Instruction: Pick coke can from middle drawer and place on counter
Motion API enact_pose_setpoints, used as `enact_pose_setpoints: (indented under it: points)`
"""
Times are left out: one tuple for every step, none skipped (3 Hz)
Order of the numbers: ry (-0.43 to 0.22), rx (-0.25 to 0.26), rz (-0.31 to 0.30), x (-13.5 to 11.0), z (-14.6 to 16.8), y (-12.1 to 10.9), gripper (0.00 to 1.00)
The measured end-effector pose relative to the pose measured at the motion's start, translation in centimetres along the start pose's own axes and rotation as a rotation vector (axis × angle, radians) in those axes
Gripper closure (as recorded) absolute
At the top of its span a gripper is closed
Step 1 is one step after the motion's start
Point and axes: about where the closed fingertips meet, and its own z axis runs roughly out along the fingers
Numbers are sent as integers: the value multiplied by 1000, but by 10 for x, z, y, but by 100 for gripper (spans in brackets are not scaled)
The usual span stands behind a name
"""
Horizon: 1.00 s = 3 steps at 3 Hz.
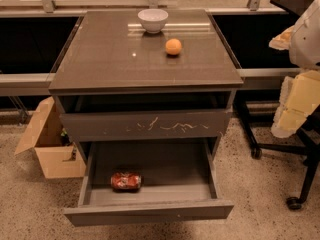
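The coke can lies on its side in the open middle drawer, left of centre near the plain front panel. The drawer is pulled well out, below the scratched drawer front. The counter is the glossy dark top of the cabinet. My gripper hangs at the right edge of the view, beside the cabinet and higher than the counter, well away from the can. Nothing shows in it.
A white bowl stands at the back of the counter and an orange lies just right of centre. An open cardboard box sits on the floor to the left. A chair base with wheels stands to the right.
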Motion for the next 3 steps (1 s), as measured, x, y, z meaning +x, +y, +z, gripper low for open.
enact_pose_setpoints:
  points:
    - [-8, 3, 1, -1, 0, 0, 0]
    - [-68, -39, -25, -16, 34, 4, 0]
    - [-141, -104, -61, -35, 79, 11, 0]
